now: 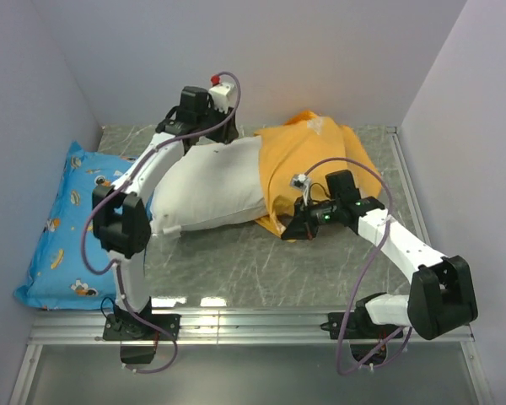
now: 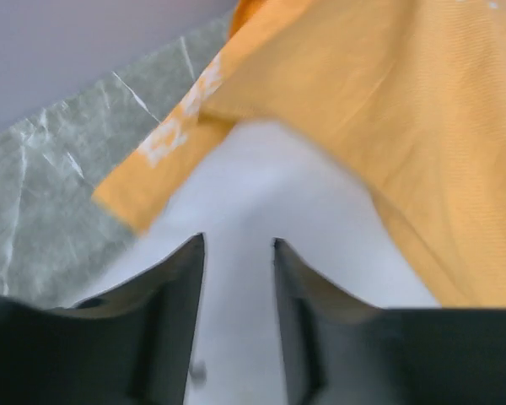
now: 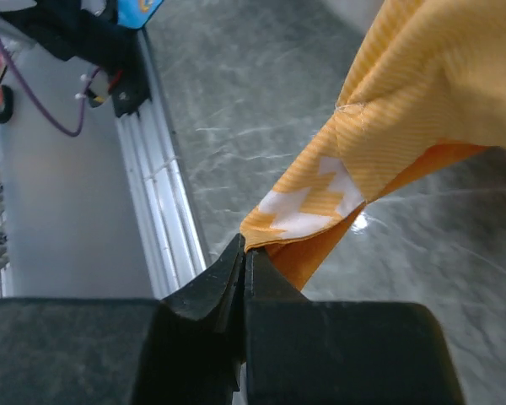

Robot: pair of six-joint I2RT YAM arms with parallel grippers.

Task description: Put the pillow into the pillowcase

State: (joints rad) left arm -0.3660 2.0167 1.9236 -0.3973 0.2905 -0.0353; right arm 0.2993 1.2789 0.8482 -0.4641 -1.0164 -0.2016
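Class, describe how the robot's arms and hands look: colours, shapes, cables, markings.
The left arm and the right arm have white links, chunky black joint housings and black base plates. A thin purple cable loops along each. The left hand and the right hand each have two matte black fingers tapering to narrow tips. A small green light glows by the right wrist.

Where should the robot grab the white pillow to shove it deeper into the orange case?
Probably its bare left end, coming from the left. That end of the pillow sticks out of the pillowcase, puffy and uncovered, so it is easy to pinch and push rightward. The right gripper is shut on the case's hem.
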